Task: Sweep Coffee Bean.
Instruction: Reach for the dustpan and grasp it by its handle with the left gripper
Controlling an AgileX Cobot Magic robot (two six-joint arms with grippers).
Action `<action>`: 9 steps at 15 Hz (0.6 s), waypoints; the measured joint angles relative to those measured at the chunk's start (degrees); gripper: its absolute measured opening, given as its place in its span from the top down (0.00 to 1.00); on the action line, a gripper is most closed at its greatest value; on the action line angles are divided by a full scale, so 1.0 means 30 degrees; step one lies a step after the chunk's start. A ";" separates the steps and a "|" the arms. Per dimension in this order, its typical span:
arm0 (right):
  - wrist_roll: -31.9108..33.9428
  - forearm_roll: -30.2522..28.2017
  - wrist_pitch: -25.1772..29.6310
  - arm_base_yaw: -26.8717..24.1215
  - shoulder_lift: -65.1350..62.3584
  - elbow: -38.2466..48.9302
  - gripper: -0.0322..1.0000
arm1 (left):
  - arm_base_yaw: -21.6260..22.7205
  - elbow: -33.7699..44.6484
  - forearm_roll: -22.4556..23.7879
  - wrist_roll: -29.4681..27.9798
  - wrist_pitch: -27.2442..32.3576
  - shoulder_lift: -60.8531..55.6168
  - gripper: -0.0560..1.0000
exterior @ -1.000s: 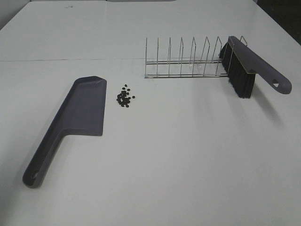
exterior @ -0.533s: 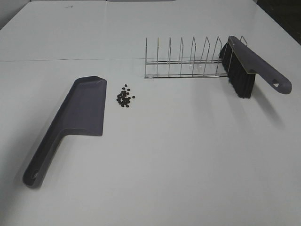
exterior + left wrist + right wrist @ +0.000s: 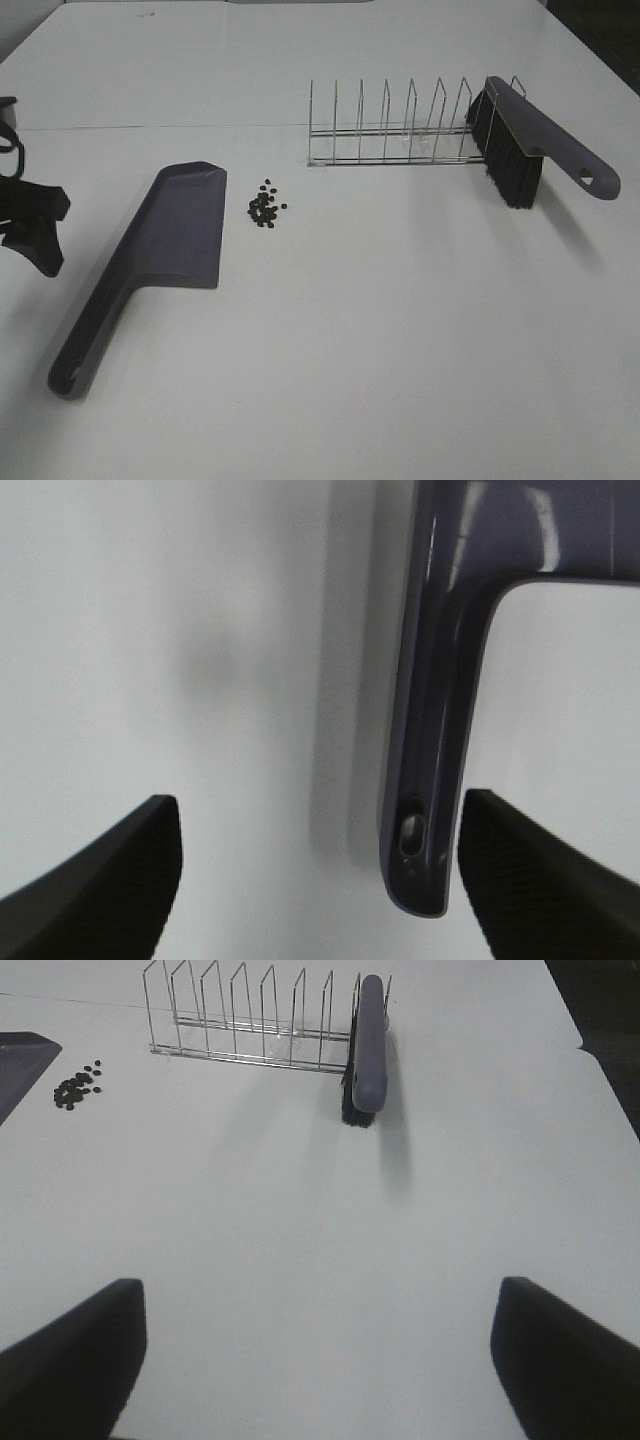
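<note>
A small cluster of dark coffee beans (image 3: 265,208) lies on the white table just right of the grey-purple dustpan (image 3: 165,255). The matching brush (image 3: 520,140) leans on its bristles against the right end of a wire rack (image 3: 390,130). My left gripper (image 3: 48,230) is at the left edge, open, left of the dustpan's handle. In the left wrist view the handle (image 3: 430,730) ends between the open fingers (image 3: 540,880), untouched. My right gripper (image 3: 320,1370) is open and empty, well short of the brush (image 3: 367,1050); beans (image 3: 78,1085) lie far off to one side.
The wire rack (image 3: 250,1020) with several upright dividers stands behind the beans. The table's right edge (image 3: 600,1070) is close to the brush, with dark floor beyond. A seam line runs across the table behind the dustpan.
My left gripper has come into the exterior view at the left edge, beside the dustpan handle. Dustpan, beans, brush and rack have not moved.
</note>
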 joint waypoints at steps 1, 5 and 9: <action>0.0000 0.0000 0.0000 0.0000 0.0000 0.0000 0.21 | -0.0516 0.0000 0.0267 -0.0516 -0.0076 0.0382 0.29; 0.0000 0.0000 0.0000 0.0000 0.0000 0.0000 0.21 | -0.2311 0.0000 0.0497 -0.1280 -0.0611 0.1547 0.29; 0.0000 0.0000 0.0000 0.0000 0.0000 0.0000 0.21 | -0.2998 -0.0325 0.0497 -0.1738 -0.1031 0.2559 0.29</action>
